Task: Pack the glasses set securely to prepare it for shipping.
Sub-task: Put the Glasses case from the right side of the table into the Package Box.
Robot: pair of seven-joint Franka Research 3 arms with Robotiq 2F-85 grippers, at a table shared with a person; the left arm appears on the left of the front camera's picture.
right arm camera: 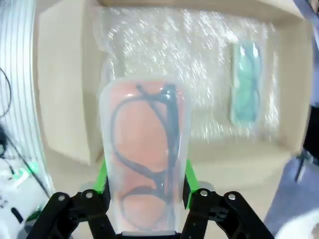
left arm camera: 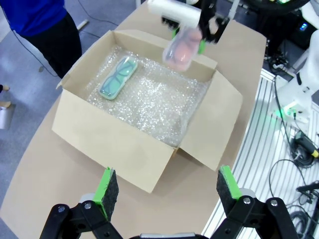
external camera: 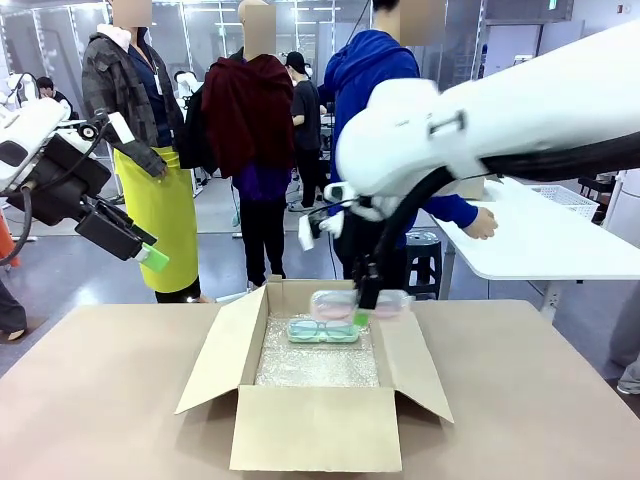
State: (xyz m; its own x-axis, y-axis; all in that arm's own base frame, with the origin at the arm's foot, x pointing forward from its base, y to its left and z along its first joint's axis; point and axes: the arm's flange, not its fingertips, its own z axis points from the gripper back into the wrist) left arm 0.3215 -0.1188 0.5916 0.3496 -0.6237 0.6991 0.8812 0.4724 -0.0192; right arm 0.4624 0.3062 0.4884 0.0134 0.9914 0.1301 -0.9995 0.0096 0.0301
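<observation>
A mint-green glasses case [external camera: 323, 331] [left arm camera: 118, 77] [right arm camera: 246, 82] lies flat on the bubble wrap [external camera: 318, 362] [left arm camera: 149, 102] [right arm camera: 199, 55] that lines the open cardboard box [external camera: 250, 350] [left arm camera: 114, 144] [right arm camera: 60, 89], at the box's far end. My right gripper [external camera: 366, 308] [left arm camera: 189, 42] [right arm camera: 144, 191] is shut on the pale pink glasses case [external camera: 345, 303] [left arm camera: 180, 50] [right arm camera: 144, 154], held in the air over the box's far right rim, dark spectacles visible inside. My left gripper [external camera: 150, 255] [left arm camera: 167, 186] is open and empty, raised high to the left of the box.
The box stands mid-table with its flaps [external camera: 215, 350] spread outward. A person in a blue top [external camera: 375, 75] stands just beyond the far edge, a hand on a white side table [external camera: 540, 235]. Other people stand farther back. Brown tabletop [external camera: 100, 400] lies bare on both sides.
</observation>
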